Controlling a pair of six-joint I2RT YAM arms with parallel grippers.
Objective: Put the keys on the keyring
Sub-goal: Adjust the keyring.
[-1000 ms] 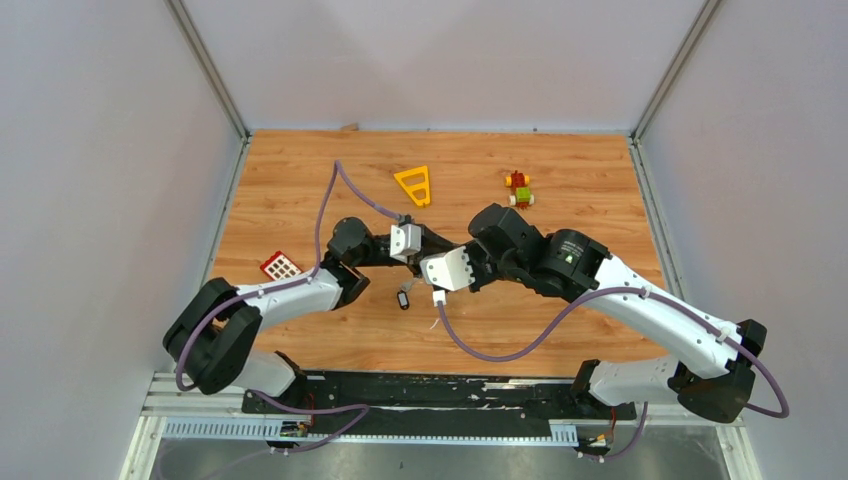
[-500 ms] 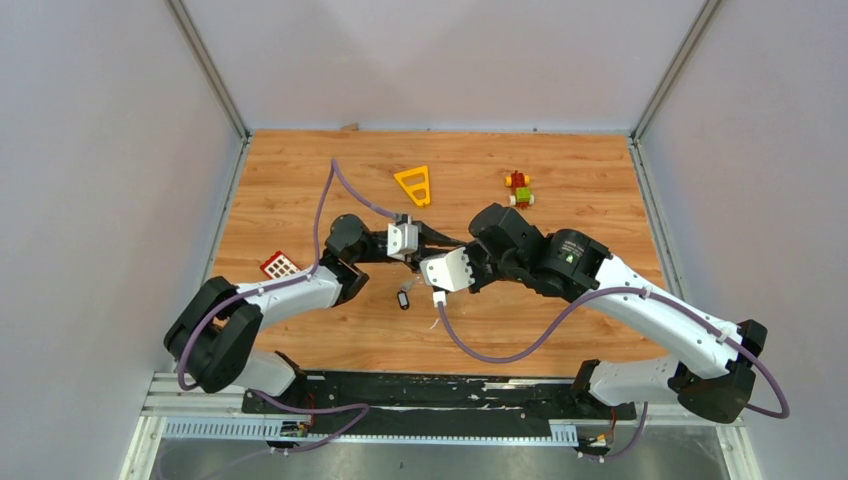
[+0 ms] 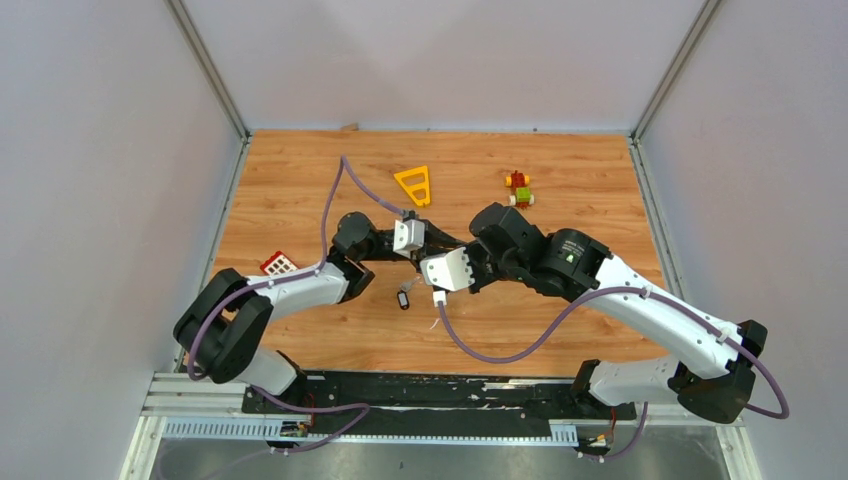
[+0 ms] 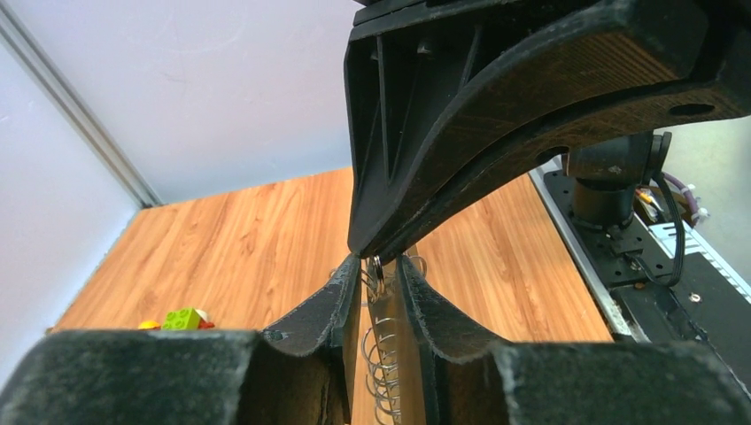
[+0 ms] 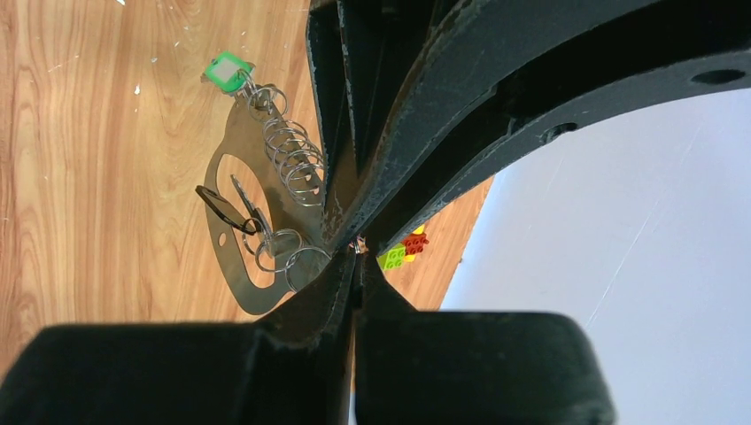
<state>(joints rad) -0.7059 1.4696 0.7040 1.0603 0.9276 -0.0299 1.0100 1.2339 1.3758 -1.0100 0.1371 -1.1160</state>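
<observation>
My left gripper [image 4: 379,262] is shut on the keyring [image 4: 385,354], a flat silver loop seen edge-on between its pads. In the right wrist view the keyring [image 5: 232,283] hangs broadside. Several small wire rings [image 5: 292,159] are threaded on it, along with a green-tagged key [image 5: 226,71] and a black-tagged key [image 5: 217,202]. My right gripper [image 5: 359,252] is shut, its tips pinching a small wire ring [image 4: 375,266] right at the keyring's top edge. Both grippers meet above the table's middle [image 3: 438,246]. Another key with a black tag [image 3: 403,298] lies on the wood below them.
A yellow triangle frame [image 3: 414,185] and a red-green-yellow toy block figure [image 3: 518,190] lie toward the back. A red and white grid piece [image 3: 280,266] sits beside the left arm. Grey walls close in the table on three sides.
The left arm has shifted slightly to the right, bringing the keyring closer onto the right gripper's tips. The right arm has held still.
</observation>
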